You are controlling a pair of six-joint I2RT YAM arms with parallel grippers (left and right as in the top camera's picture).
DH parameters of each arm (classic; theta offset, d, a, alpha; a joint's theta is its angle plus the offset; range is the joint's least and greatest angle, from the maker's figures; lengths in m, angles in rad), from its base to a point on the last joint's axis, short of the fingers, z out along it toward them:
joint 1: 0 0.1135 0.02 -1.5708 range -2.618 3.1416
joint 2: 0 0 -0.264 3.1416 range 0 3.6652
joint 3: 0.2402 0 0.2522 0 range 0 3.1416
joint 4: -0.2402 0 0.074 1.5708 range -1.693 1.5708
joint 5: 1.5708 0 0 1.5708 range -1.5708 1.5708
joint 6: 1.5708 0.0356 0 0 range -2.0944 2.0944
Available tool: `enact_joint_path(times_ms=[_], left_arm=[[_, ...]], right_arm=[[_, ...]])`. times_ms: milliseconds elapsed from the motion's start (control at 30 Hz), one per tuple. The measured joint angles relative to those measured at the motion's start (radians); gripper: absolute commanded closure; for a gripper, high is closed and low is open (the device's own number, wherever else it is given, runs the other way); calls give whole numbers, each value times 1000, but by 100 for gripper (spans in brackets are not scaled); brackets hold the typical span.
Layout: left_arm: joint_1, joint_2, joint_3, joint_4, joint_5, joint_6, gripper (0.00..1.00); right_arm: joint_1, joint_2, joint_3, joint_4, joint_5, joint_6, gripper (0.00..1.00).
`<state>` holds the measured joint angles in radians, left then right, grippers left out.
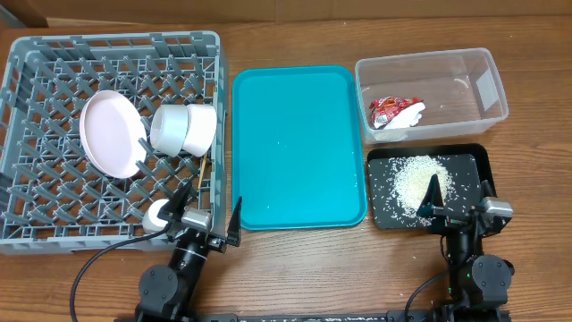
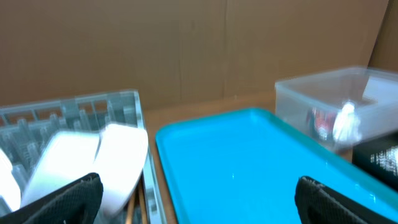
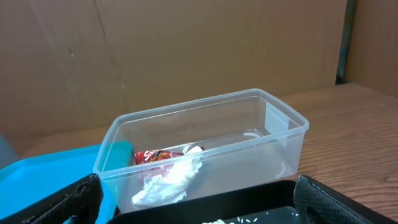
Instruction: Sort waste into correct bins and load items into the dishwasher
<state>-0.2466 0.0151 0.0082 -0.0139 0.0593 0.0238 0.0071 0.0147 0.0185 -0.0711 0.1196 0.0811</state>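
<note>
While overhead shows plate (image 1: 112, 134), bowl (image 1: 183, 128), chopsticks (image 1: 204, 170) in the rack (image 1: 116, 40), wrapper (image 1: 393, 112) lies in the clear tub (image 1: 487, 85), grains (image 1: 416, 179) on the black tray (image 1: 474, 161) | left wrist — left claw (image 2: 199, 182) wide, facing teal tray (image 2: 249, 162) and rack corner | right wrist — right claw (image 3: 198, 180) wide, facing the tub.

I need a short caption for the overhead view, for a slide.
Plate and bowl in the grey rack, wrapper in the clear tub, rice on the black tray.
</note>
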Motion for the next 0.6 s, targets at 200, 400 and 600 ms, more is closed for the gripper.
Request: enact_joint_path(times_ms=[200, 400, 600], left_arm=[[0, 1, 0, -58, -7, 2, 0], [0, 1, 0, -58, -8, 2, 0], [0, 1, 0, -58, -10, 2, 0]], right_arm=[[0, 0, 0, 0, 0, 0, 0], [0, 0, 0, 0, 0, 0, 0], [0, 0, 0, 0, 1, 0, 0]])
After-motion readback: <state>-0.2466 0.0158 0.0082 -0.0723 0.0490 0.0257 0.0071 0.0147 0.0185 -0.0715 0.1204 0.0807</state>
